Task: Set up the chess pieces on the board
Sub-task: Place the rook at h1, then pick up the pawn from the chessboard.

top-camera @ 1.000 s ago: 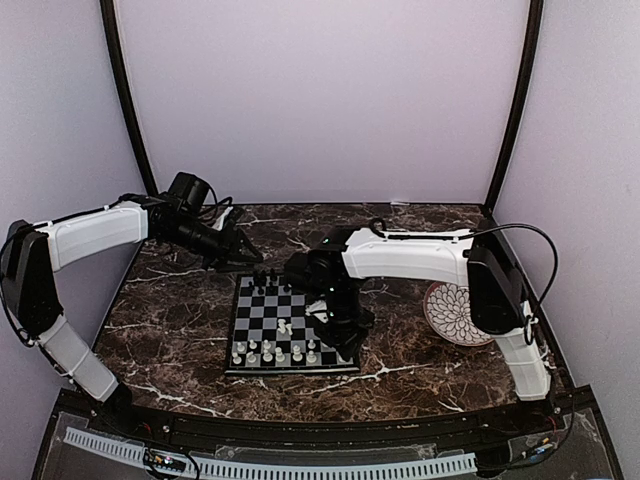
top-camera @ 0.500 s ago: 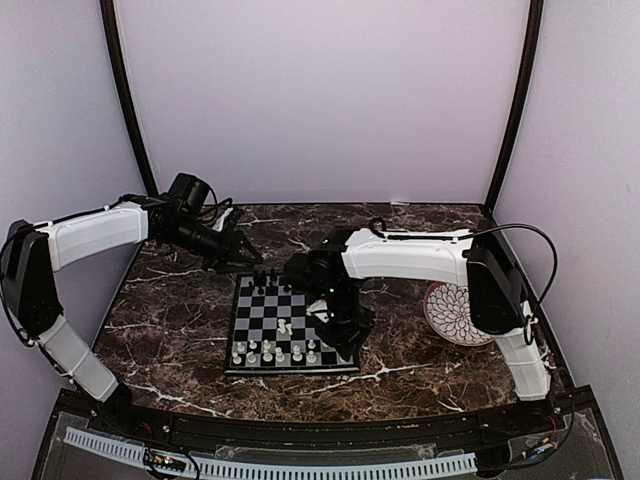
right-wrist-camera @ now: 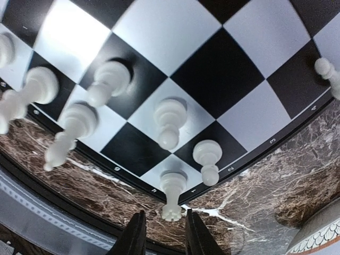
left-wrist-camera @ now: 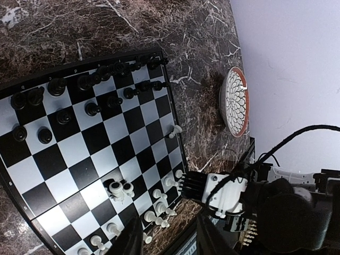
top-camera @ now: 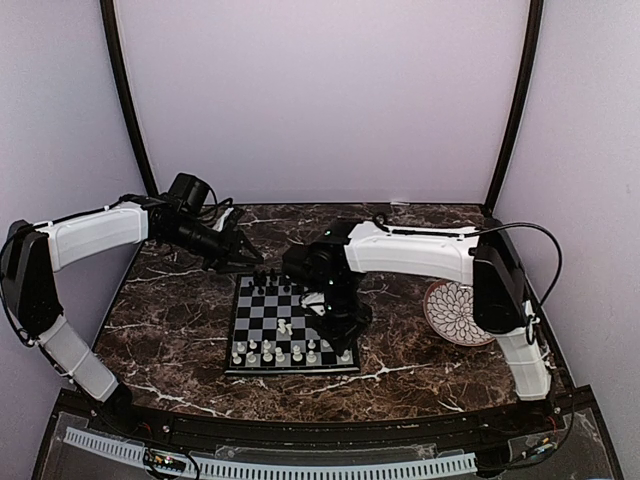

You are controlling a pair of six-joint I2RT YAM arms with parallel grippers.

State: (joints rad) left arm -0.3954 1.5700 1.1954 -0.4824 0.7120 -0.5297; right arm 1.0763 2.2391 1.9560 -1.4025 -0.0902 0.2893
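Just ahead of the right hand [right-wrist-camera: 164,215], a white rook [right-wrist-camera: 171,190] stands upright.

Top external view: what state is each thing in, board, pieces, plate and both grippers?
board, flat, partly set up.
black pieces, standing on the far rows.
white pieces, standing along the near rows, two mid-board.
plate, looks empty.
left gripper, open, holding nothing.
right gripper, open, above the corner piece.
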